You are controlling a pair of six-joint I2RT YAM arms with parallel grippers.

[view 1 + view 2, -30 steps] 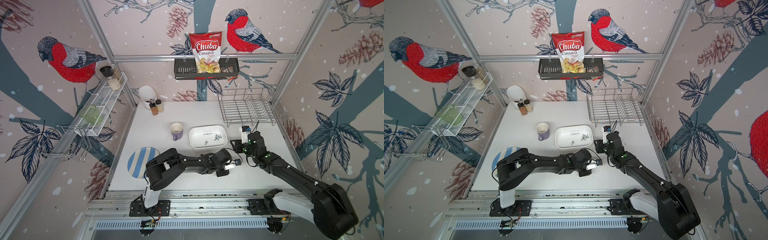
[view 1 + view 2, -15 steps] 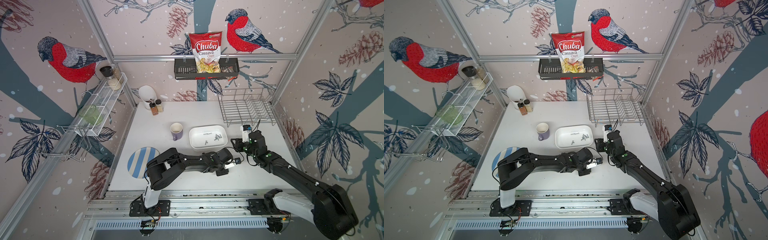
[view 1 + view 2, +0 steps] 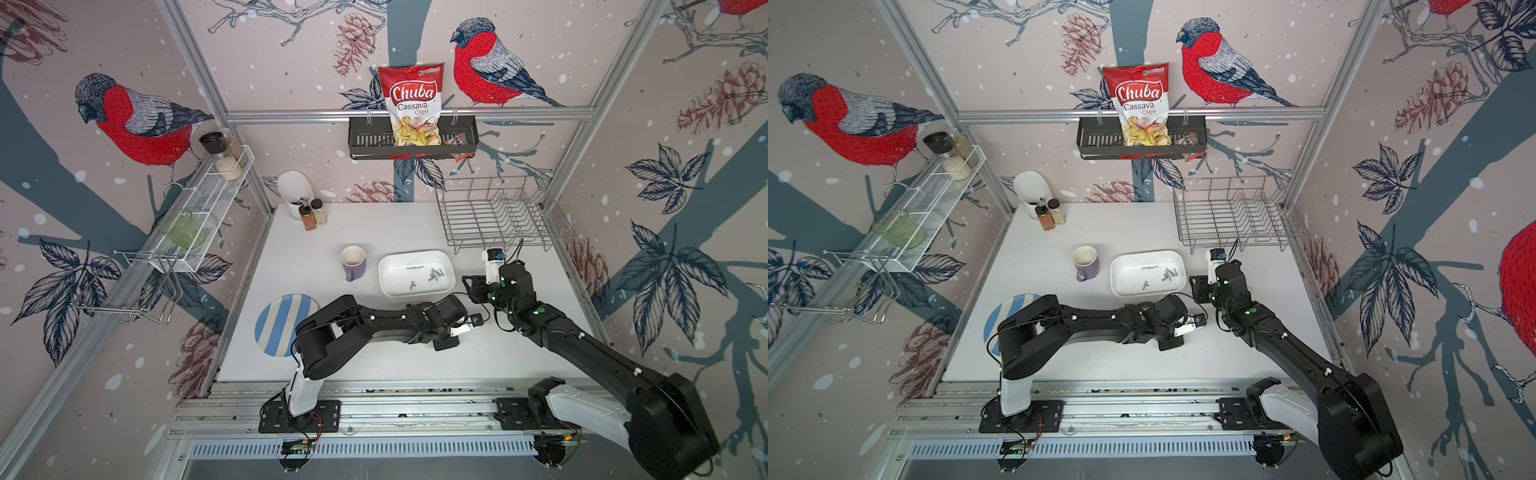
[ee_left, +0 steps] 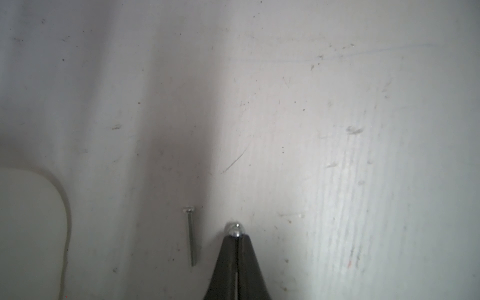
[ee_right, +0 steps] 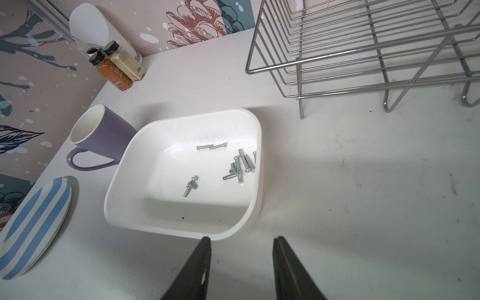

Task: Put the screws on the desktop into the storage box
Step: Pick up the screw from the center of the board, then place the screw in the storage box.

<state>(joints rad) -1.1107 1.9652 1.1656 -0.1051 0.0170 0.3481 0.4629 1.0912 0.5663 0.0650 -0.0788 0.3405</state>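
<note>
In the left wrist view my left gripper (image 4: 237, 235) is shut on a screw, whose round silver head (image 4: 234, 229) pokes out at the fingertips just above the desktop (image 4: 337, 130). A second thin screw (image 4: 191, 236) lies flat on the desktop beside it. A corner of the storage box (image 4: 26, 220) shows close by. In both top views the left gripper (image 3: 446, 343) (image 3: 1170, 343) points down in front of the white storage box (image 3: 381, 272) (image 3: 1113, 272). Several screws (image 5: 239, 166) lie inside the box (image 5: 181, 119). My right gripper (image 5: 241, 241) (image 3: 473, 286) is open and empty at the box's right end.
A purple mug (image 3: 353, 262) stands left of the box. A blue-striped plate (image 3: 282, 324) lies at the front left. A wire dish rack (image 3: 494, 216) fills the back right. Spice jars (image 3: 312, 214) and a white holder (image 3: 293, 189) stand at the back left.
My left gripper's jaws have closed on the screw and the left arm has shifted slightly. The right arm has barely moved.
</note>
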